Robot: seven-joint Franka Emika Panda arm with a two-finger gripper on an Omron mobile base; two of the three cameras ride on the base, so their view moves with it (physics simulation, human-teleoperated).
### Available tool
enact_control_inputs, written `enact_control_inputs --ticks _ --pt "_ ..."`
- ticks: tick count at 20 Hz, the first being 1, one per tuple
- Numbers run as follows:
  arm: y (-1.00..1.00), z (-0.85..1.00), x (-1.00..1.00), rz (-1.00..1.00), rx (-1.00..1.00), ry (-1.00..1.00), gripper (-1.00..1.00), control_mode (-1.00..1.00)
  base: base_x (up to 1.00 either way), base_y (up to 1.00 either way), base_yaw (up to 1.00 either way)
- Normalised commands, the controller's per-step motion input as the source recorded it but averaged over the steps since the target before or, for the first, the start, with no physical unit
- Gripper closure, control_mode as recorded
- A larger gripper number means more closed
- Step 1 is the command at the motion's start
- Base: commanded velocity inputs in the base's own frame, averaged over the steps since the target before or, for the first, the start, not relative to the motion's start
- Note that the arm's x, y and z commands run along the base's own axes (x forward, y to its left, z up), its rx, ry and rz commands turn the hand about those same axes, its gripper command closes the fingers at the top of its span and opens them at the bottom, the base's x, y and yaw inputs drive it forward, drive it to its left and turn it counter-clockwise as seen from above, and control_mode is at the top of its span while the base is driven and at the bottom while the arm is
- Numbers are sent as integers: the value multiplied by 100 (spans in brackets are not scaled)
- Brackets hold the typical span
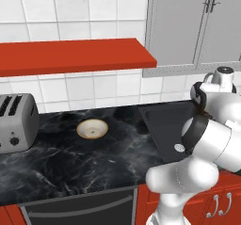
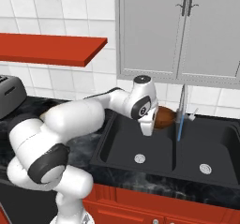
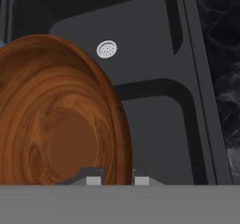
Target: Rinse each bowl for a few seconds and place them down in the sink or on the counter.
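The reddish-brown wood-like bowl hangs tilted on its edge above the left basin of the black sink, beside the silver faucet and a thin blue stream of water. My gripper is shut on its rim. In the hand view the bowl looms large at the left, its rim pinched between my gripper's two tips, with the sink and a drain beyond. The cream-white bowl with its tan rim sits upright on the black counter, left of the sink.
A silver toaster stands at the counter's left end. Red shelves and grey wall cabinets hang above. Each basin has a round drain. My own arm blocks the sink's right part in the left base view.
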Motion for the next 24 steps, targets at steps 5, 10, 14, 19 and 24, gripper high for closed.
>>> enact_control_inputs --ticks 5,10,14,19,24 --pt "-16 -11 22 0 2 5 100 -100 0 0 0" --pt "-10 -18 10 0 4 6 100 -100 0 0 0" --pt "-10 -11 8 0 3 2 100 -100 0 0 0" --pt "-15 -7 10 0 1 0 100 -100 0 0 0" --pt "-5 -22 17 0 0 0 100 -100 0 0 0"
